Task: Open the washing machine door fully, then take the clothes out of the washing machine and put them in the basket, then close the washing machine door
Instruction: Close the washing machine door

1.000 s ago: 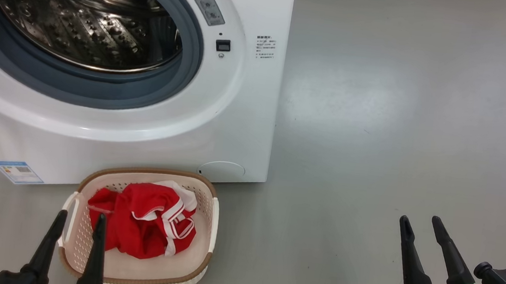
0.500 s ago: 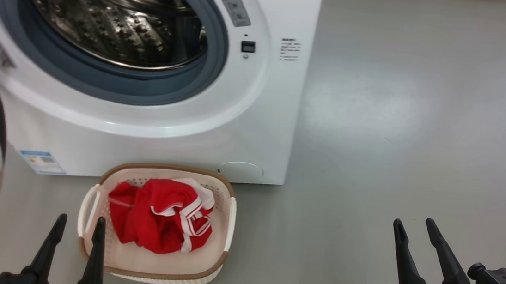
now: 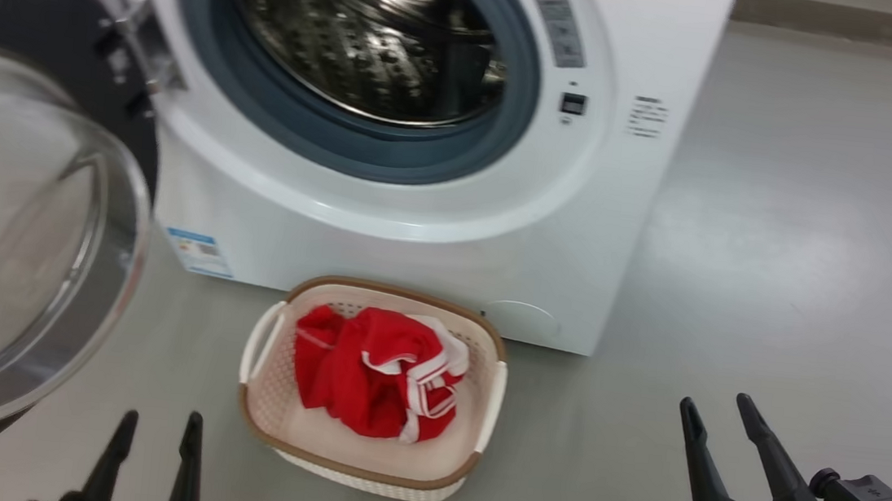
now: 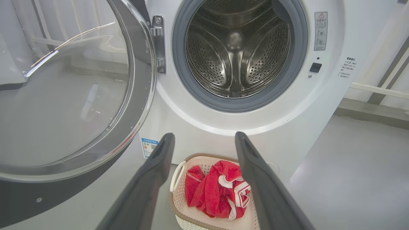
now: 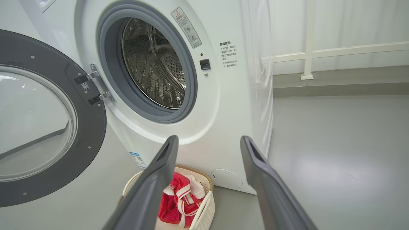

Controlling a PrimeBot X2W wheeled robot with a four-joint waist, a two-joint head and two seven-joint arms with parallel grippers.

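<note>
The white washing machine stands ahead, its steel drum bare of clothes. Its door with the black rim and glass bowl hangs wide open at the left. On the floor before the machine sits the cream basket, holding the red clothes with white trim. My left gripper is open at the lower left, short of the basket, nothing between its fingers. My right gripper is open at the lower right over bare floor, well right of the basket.
Grey floor stretches to the right of the machine. A white wall with a rail rises behind. The open door takes up the space left of the basket, close to my left arm.
The camera has swung to the left, so the machine and basket sit further right in the picture and the open door has come into view. Both grippers remain open and low.
</note>
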